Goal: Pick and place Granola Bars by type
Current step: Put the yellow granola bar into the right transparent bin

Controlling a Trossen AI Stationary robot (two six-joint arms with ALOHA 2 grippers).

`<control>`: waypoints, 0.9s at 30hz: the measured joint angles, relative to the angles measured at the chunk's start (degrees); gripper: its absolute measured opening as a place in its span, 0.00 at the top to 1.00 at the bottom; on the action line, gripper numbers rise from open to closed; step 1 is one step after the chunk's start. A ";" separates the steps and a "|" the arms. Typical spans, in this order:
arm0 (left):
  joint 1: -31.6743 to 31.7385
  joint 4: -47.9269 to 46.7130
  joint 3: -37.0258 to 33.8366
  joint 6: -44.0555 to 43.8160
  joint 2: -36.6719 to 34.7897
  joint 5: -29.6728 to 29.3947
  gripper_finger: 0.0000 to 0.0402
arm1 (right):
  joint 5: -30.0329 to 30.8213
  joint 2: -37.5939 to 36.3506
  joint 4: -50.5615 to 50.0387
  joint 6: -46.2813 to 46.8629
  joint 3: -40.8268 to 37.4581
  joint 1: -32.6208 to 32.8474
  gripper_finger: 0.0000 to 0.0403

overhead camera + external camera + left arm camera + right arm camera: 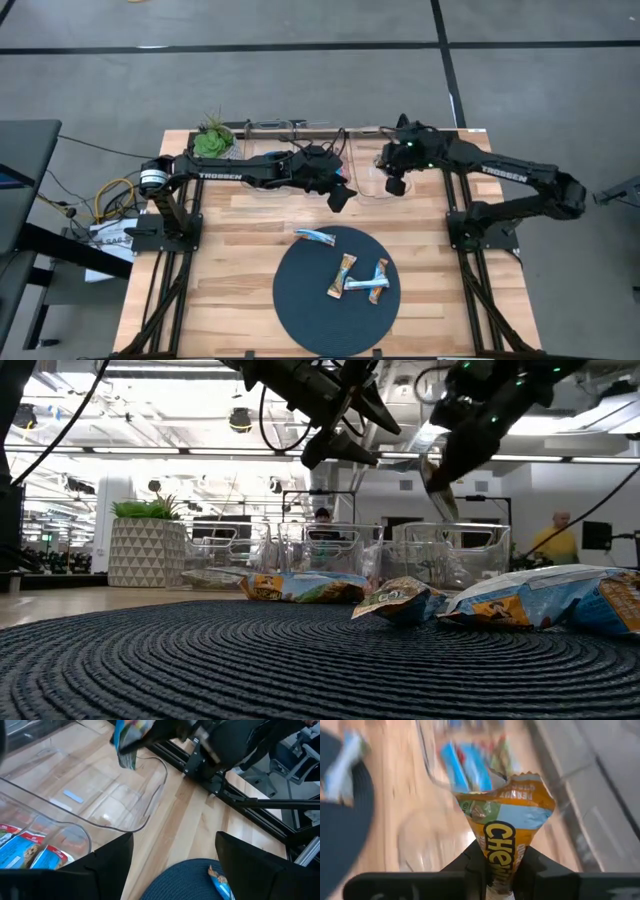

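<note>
My right gripper (502, 865) is shut on a tan-and-orange granola bar (507, 815) and hovers over the clear bins by the table's far edge (396, 186). The left wrist view shows that bar (127, 740) above an empty clear bin (115, 800). My left gripper (175, 845) is open and empty, in the air beside the right one (340, 197), between the bins and the mat. Four bars lie on the dark round mat (300, 310): two blue-and-white (315, 237), two orange-brown. Several blue bars (30, 850) lie in another bin. My right gripper pinches the tan-and-orange bar by one end of its wrapper (500, 851), between the two fingers. The bar runs along the fingers and sticks out past their tips. It is lifted clear of the table, and in the low view it points down below the gripper (438, 490).
A potted green plant (212, 140) stands at the table's far left corner. Clear bins (450, 555) line the far edge. Black frame struts (235, 795) run along the right side. Bare wood (230, 260) lies left of the mat. People show in the room beyond (555, 535).
</note>
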 joint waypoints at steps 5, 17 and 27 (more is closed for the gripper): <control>0.00 0.01 0.00 -0.01 0.00 -0.02 0.32 | 2.60 7.80 -9.13 -3.72 4.04 0.00 0.88; 0.00 0.03 0.00 0.01 0.00 -0.09 0.32 | 2.51 20.95 -15.76 -7.93 10.06 0.02 0.88; 0.00 0.03 0.00 0.01 -0.02 -0.11 0.32 | 2.03 26.33 -17.02 -9.48 10.10 0.17 0.88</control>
